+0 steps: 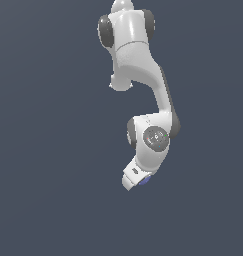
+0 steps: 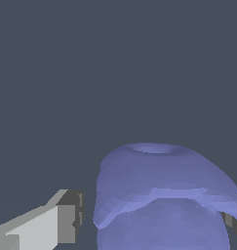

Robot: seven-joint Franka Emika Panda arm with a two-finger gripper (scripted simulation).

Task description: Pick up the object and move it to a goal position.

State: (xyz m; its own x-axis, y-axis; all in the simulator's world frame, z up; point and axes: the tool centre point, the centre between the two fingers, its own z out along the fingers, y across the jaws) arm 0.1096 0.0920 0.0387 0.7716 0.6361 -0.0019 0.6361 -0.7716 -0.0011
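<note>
Periwinkle object (image 2: 161, 195) sits between spread claw (image 2: 154, 219) fingers (image 2: 47, 227), arm (image 1: 143, 75) bent downward.

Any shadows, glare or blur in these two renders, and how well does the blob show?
Exterior view: flat dark background, no cast shadows, soft shading on the arm; the object is a tiny blue sliver behind the gripper. Wrist view: no glare; the object fills the lower right of the frame, cropped at the edge, slightly soft.
</note>
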